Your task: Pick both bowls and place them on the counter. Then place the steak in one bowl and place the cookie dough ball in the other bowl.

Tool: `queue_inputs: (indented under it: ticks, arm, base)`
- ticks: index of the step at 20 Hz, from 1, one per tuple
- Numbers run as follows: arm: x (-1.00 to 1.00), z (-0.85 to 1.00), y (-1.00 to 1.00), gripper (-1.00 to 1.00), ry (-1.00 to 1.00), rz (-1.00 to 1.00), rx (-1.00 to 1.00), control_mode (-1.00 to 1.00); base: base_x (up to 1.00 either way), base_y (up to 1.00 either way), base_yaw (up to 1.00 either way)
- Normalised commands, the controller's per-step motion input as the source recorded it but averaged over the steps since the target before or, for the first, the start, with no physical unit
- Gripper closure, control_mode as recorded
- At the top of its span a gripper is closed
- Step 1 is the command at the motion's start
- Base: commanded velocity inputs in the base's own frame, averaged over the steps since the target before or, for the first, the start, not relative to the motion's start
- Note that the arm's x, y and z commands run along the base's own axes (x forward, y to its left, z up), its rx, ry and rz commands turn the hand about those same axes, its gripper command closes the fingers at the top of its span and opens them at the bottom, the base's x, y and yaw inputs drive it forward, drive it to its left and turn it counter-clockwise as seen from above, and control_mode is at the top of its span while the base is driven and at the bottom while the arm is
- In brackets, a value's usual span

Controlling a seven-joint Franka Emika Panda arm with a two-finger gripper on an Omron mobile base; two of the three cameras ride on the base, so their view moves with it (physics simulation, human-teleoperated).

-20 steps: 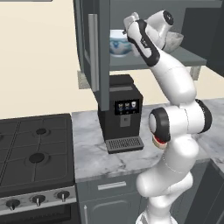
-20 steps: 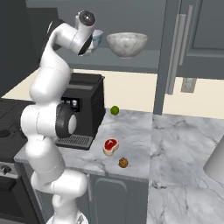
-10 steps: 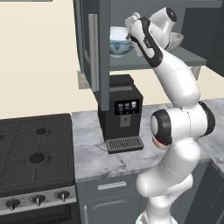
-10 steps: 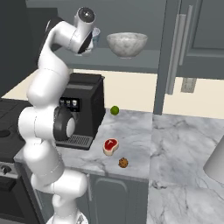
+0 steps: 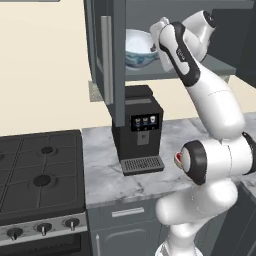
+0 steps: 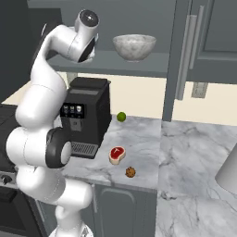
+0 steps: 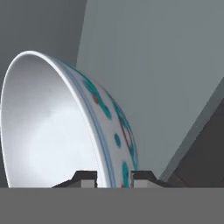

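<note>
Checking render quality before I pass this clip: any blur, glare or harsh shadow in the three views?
Left base view: sharp, evenly lit, wide white bowl with blue pattern shaded in the cupboard. Right base view: crisp, soft light on the grey marbled bowl. Hand view: soft, slightly blurred close-up, a pale sheen inside that bowl, no hard glare.

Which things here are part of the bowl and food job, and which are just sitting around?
Job: patterned bowl in the gripper; marbled bowl; steak; cookie dough ball; counter.
Just there: coffee machine; stove; lime.
</note>
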Motion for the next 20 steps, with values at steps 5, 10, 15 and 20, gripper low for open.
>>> queue_inputs:
  ticks: [5,10,15,20]
  arm:
    - [-0.69,0.13,-0.02,1.0,0.07,0.0,0.0,-1.0]
    - [-0.73,0.12,0.0,1.0,0.01,0.0,0.02,-1.0]
    - [-0.82,0.01,-0.16,1.0,0.0,0.0,0.03,-1.0]
    - [-0.8,-0.05,-0.28,1.0,0.0,0.0,0.02,-1.0]
  base:
    - [0.0,0.0,0.0]
    - [0.0,0.0,0.0]
    - [0.0,0.0,0.0]
    - [0.0,0.0,0.0]
